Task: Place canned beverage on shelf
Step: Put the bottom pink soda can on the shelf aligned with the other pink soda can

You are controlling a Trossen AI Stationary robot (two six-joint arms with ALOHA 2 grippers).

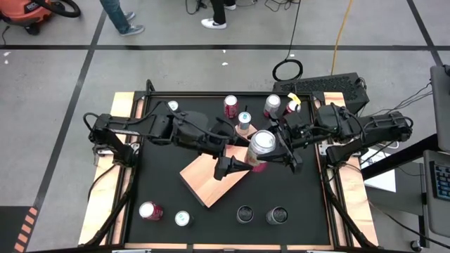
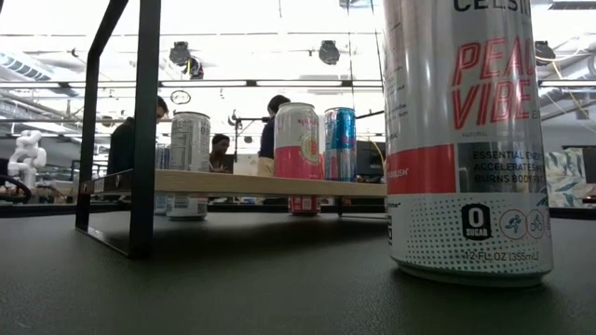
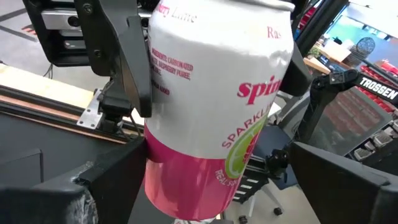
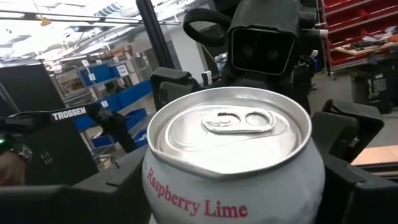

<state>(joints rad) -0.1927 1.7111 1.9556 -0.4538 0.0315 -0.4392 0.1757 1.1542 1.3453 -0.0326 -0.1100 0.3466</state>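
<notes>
A Raspberry Lime can (image 1: 261, 146), white above and pink below, hangs in the air over the right end of the shelf (image 1: 208, 184), a light wooden board on a black frame (image 2: 140, 140). My right gripper (image 1: 273, 149) reaches in from the right and is shut on the can. My left gripper (image 1: 243, 164) comes from the left and stands open. Its fingers sit on either side of the can's pink lower half (image 3: 186, 186), and a gap shows on one side. Neither gripper appears in the low view. My right gripper pinches the can's white upper wall (image 3: 163, 74) between its two fingers (image 3: 127, 62), one on each side. The fingers come about level from the table's right side. The can is lifted clear above the shelf, its top (image 4: 230, 127) tipped toward the right wrist.
Several cans stand at the table's far side (image 1: 230, 105) (image 1: 273, 105) and several at the near edge (image 1: 150, 211) (image 1: 276, 215). A tall Celsius can (image 2: 466, 140) stands close to the low camera. People are in the room beyond the table.
</notes>
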